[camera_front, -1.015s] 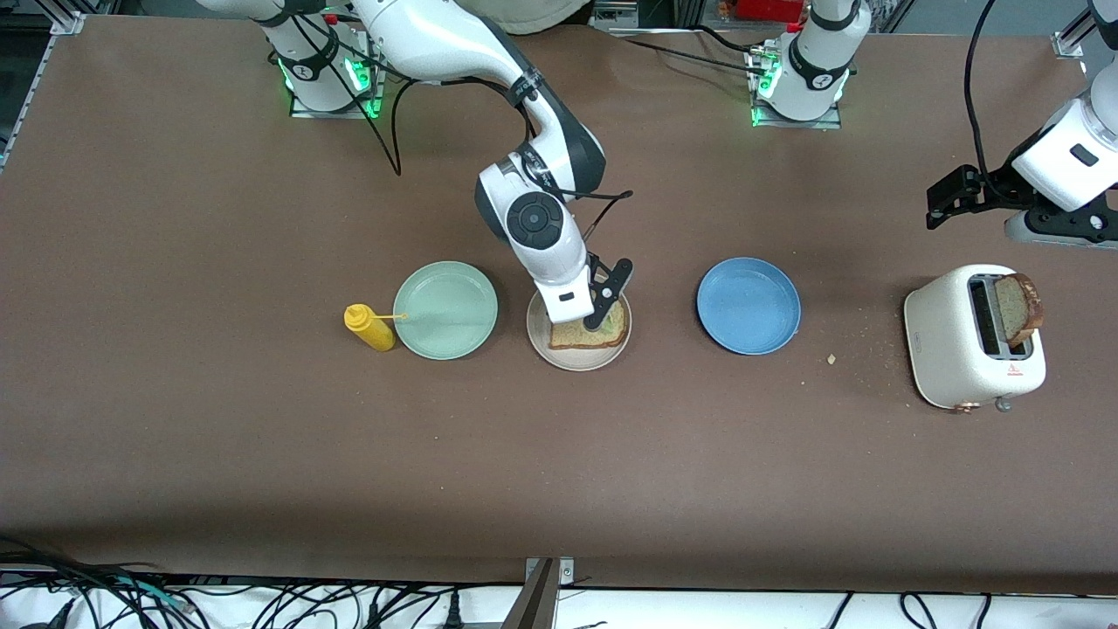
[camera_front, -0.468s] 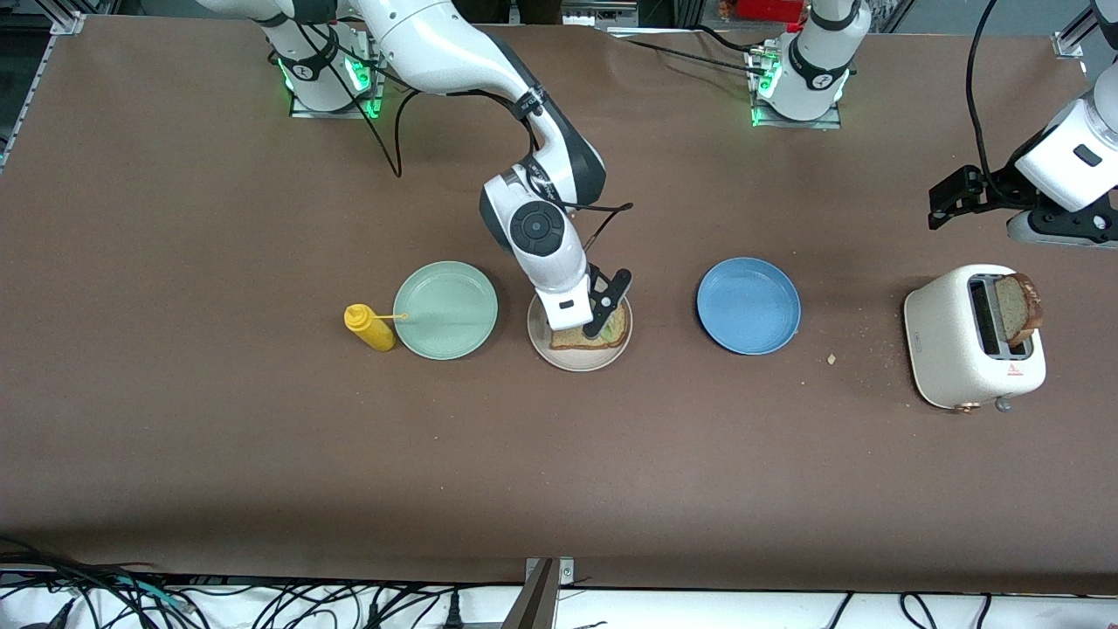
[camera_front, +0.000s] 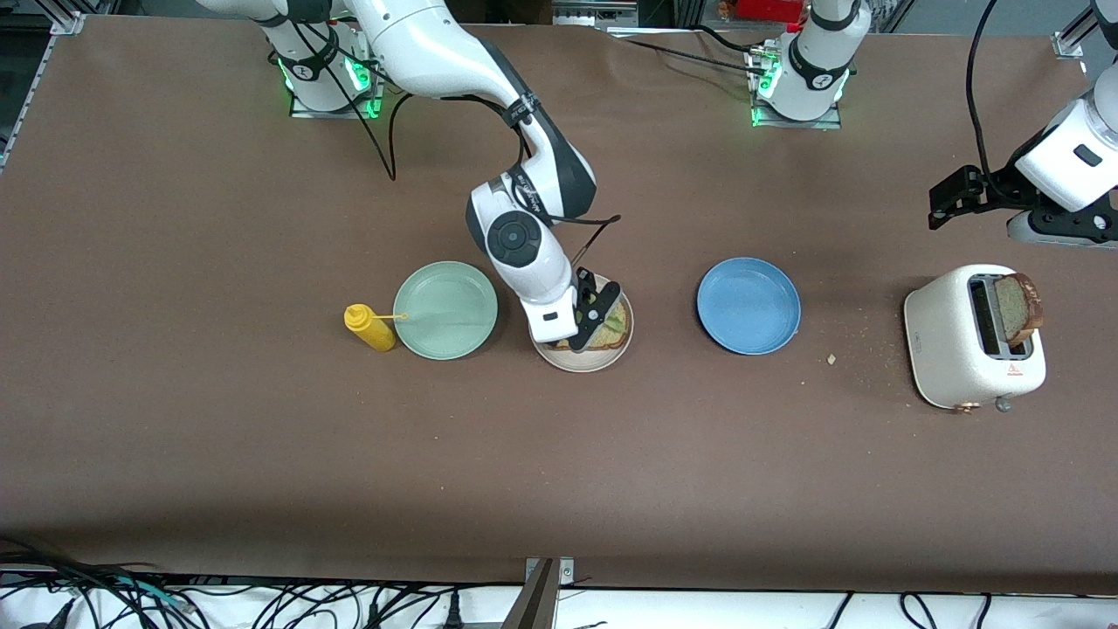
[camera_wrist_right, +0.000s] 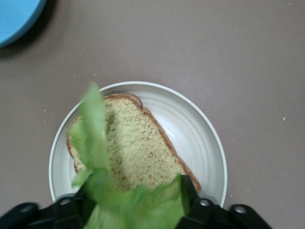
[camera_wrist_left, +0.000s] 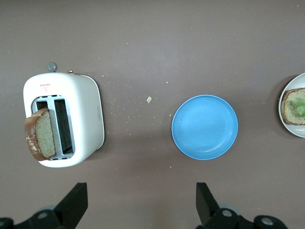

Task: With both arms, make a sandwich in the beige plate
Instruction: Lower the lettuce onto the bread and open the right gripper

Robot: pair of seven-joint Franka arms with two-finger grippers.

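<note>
The right gripper (camera_front: 587, 316) has shifted toward the mint plate's side of the beige plate (camera_front: 583, 362) since a moment ago, its fingers opening to release a lettuce leaf (camera_wrist_right: 102, 191) that hangs over the bread slice (camera_wrist_right: 136, 152) lying on that plate. Just beside sits a mint plate (camera_front: 445, 310) with a mustard bottle (camera_front: 369, 328) next to it; a blue plate (camera_front: 748, 306) lies toward the toaster (camera_front: 971, 339), where a second slice (camera_front: 1017, 307) sticks up. The left gripper (camera_wrist_left: 139, 202) waits above the table near the toaster, fingers spread apart.
</note>
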